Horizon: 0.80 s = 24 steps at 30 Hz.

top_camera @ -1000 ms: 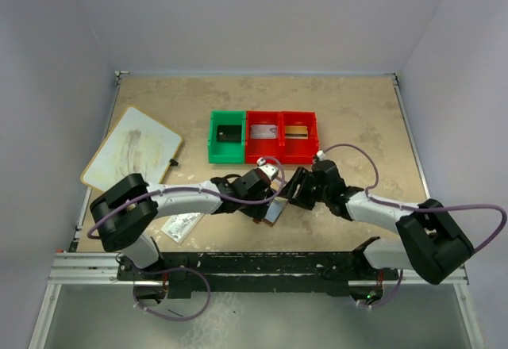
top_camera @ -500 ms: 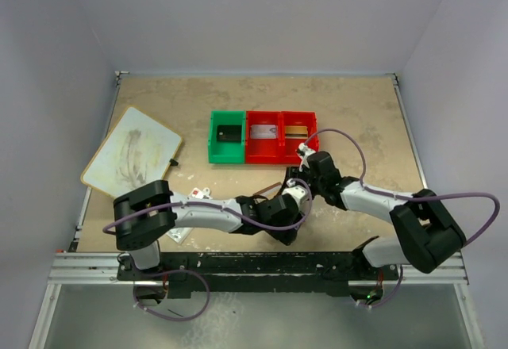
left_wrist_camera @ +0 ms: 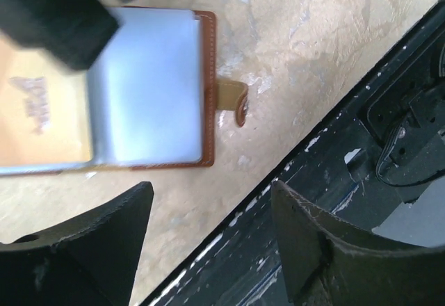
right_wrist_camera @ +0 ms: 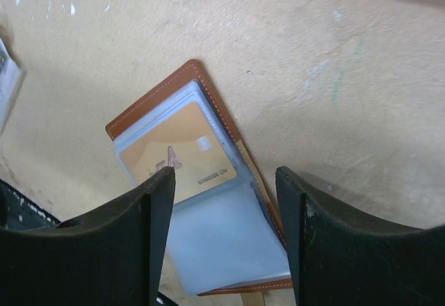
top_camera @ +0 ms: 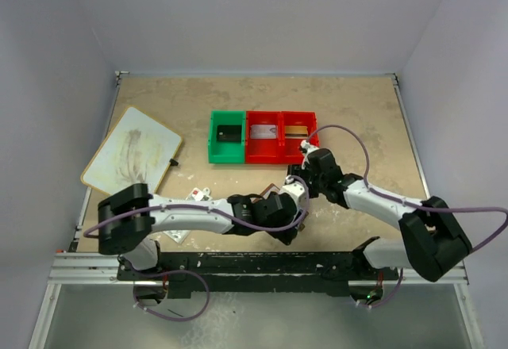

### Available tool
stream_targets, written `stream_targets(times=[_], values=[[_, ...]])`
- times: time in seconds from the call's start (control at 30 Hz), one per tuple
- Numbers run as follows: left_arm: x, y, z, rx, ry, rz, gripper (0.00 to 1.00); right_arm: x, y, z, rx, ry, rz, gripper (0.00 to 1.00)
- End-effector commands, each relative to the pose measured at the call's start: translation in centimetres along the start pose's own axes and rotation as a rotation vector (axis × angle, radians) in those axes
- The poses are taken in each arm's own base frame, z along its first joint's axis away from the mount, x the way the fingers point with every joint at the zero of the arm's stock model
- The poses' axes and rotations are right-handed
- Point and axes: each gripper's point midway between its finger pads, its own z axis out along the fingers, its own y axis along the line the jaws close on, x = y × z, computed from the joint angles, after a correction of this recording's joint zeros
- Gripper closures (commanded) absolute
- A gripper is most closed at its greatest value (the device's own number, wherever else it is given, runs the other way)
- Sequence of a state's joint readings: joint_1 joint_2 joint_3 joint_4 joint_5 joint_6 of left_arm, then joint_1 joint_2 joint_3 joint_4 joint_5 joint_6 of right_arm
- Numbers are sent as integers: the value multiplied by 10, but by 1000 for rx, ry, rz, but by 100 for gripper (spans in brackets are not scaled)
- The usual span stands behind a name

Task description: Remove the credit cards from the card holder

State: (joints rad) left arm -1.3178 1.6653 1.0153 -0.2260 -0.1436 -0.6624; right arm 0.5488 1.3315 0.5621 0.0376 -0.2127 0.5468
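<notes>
closest to the arm bases, the left gripper (left_wrist_camera: 212, 195) now hangs at the near side of the card holder (left_wrist_camera: 139, 90), next to the black front rail (top_camera: 254, 263). a second ago it was more to the left and further in. its fingers are spread and nothing is between them.

the card holder lies open and flat on the table (top_camera: 357, 119), between the two grippers, and its strap (left_wrist_camera: 236, 104) sticks out from one edge.

just behind it, the right gripper (right_wrist_camera: 224, 177) has drawn back a little toward the far side. its fingers are also apart above the holder and pinch nothing.

one orange card (right_wrist_camera: 177, 156) sits in a clear pocket, and the pocket beside it looks empty.

further away, the green bin (top_camera: 212, 136) and the red bins (top_camera: 281, 136) each hold something like a card. so probably one card is left to pull out, and both arms seem to be taking new positions for this.
</notes>
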Motion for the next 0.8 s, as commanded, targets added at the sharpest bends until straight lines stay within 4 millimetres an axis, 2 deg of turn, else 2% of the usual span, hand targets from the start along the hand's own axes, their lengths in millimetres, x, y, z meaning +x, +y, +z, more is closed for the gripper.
stream_targets(times=[0.0, 0.17, 0.27, 0.37, 0.53, 0.77], values=[[-26, 20, -47, -75, -138, -30, 32, -31, -1, -20, 83, -122, 86, 37], [-42, 54, -73, -177, -215, -52, 28, -34, 15, -29, 1, -159, 152, 38], [-58, 85, -74, -210, -239, -120, 28, -36, 34, -32, -122, -196, 233, 42], [-74, 112, -71, -237, -280, -197, 30, -23, 49, -34, -264, -205, 347, 48], [-101, 119, -54, -233, -285, -259, 38, -8, 47, -35, -324, -219, 447, 53], [-103, 109, -15, -201, -202, -293, 50, -4, 48, -29, -348, -198, 475, 55]])
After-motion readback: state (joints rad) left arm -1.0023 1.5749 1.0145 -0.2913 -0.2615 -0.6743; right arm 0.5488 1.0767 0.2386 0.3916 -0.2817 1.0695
